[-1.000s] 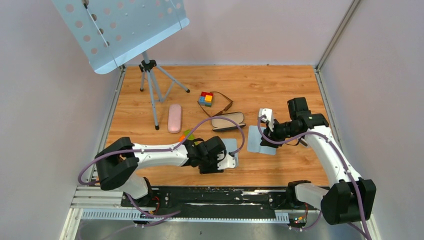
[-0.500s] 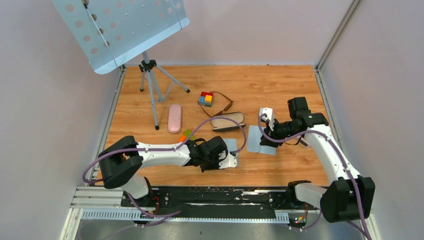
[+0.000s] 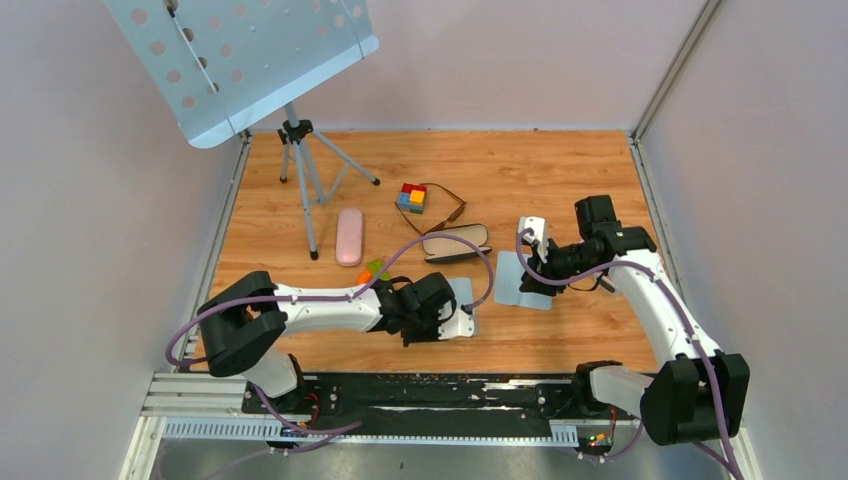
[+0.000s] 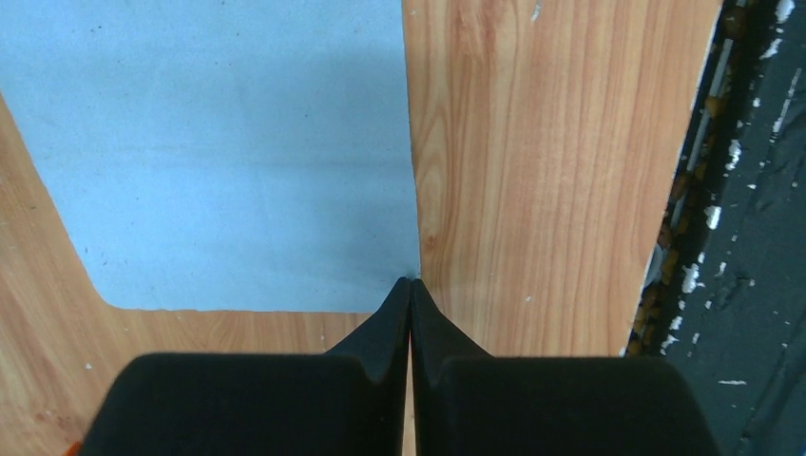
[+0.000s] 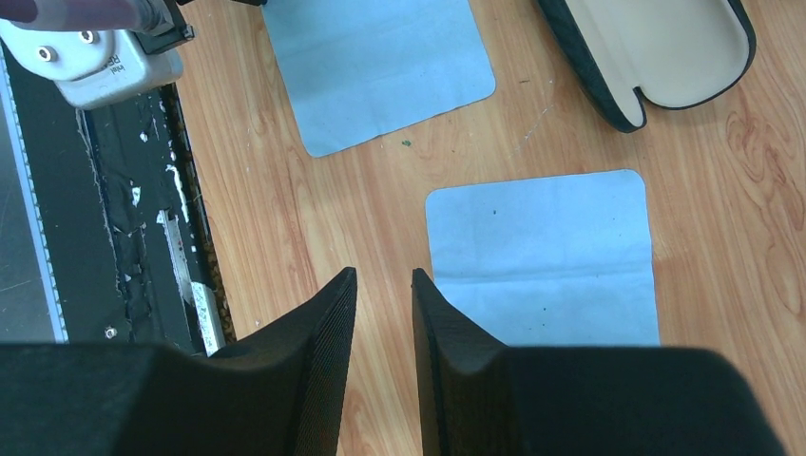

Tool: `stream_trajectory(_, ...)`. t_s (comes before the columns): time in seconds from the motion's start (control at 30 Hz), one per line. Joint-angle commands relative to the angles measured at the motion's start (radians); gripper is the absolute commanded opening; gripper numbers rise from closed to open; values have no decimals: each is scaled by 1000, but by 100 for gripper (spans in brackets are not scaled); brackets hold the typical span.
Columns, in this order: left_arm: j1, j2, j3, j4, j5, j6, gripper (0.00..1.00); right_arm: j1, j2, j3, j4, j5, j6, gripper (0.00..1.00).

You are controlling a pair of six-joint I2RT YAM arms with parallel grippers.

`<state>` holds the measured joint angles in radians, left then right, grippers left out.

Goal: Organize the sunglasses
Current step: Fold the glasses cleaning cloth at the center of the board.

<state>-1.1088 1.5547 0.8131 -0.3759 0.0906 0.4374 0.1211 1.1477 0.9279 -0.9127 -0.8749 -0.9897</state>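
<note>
The sunglasses (image 3: pixel 447 206) have a thin dark-brown frame and lie at the back centre of the table, partly behind a coloured cube (image 3: pixel 411 197). A black glasses case (image 3: pixel 455 243) lies open with a cream lining; it also shows in the right wrist view (image 5: pixel 656 57). My left gripper (image 3: pixel 452 318) is shut, its tips (image 4: pixel 411 282) touching the near corner of a blue cloth (image 4: pixel 228 142) that lies flat. My right gripper (image 5: pixel 383 277) is slightly open and empty, well above the wood beside a second blue cloth (image 5: pixel 542 252).
A pink oblong case (image 3: pixel 349 236) lies left of the open case. A music stand on a tripod (image 3: pixel 300 160) stands at the back left. An orange and green object (image 3: pixel 372 268) lies by the left arm. The black rail (image 4: pixel 751 237) runs along the near edge.
The left arm shifted slightly to the right and the right wrist moved a little in the first half second. Nothing has visibly moved since.
</note>
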Motion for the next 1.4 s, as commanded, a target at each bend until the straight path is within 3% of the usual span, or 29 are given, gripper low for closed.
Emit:
stream_trajectory(0.0, -12, -24, 27, -61, 61, 7, 0, -18, -10, -13, -17, -35, -19, 31)
stream_trajectory(0.23, -37, -19, 60, -160, 89, -5, 1, -18, -13, -2, -26, -39, -25, 31)
stream_trajectory(0.3, -38, -23, 70, -174, 85, -27, 27, -18, -6, 5, -30, -45, -27, 31)
stream_trajectory(0.33, -37, -39, 73, -174, 67, -38, 34, -18, -1, 9, -32, -46, -29, 31)
stream_trajectory(0.43, -15, -144, 75, -165, -45, -77, 42, -19, 18, 22, -40, -47, -55, 31)
stream_trajectory(0.53, 130, -244, 76, -132, -6, -184, 47, -18, 61, 39, -43, -53, -83, 32)
stream_trajectory(0.63, 244, -265, 75, -46, -52, -327, 50, -13, 132, 67, -37, -89, -107, 31)
stream_trajectory(0.87, 252, -54, 160, -14, -192, -524, 46, 12, 313, 189, -27, -141, -52, 29)
stream_trajectory(1.13, 265, 43, 149, 26, -320, -659, 42, 20, 311, 179, -9, -135, -36, 29)
stream_trajectory(1.37, 305, 79, 109, 42, -274, -744, 38, 20, 308, 151, 0, -132, -37, 29)
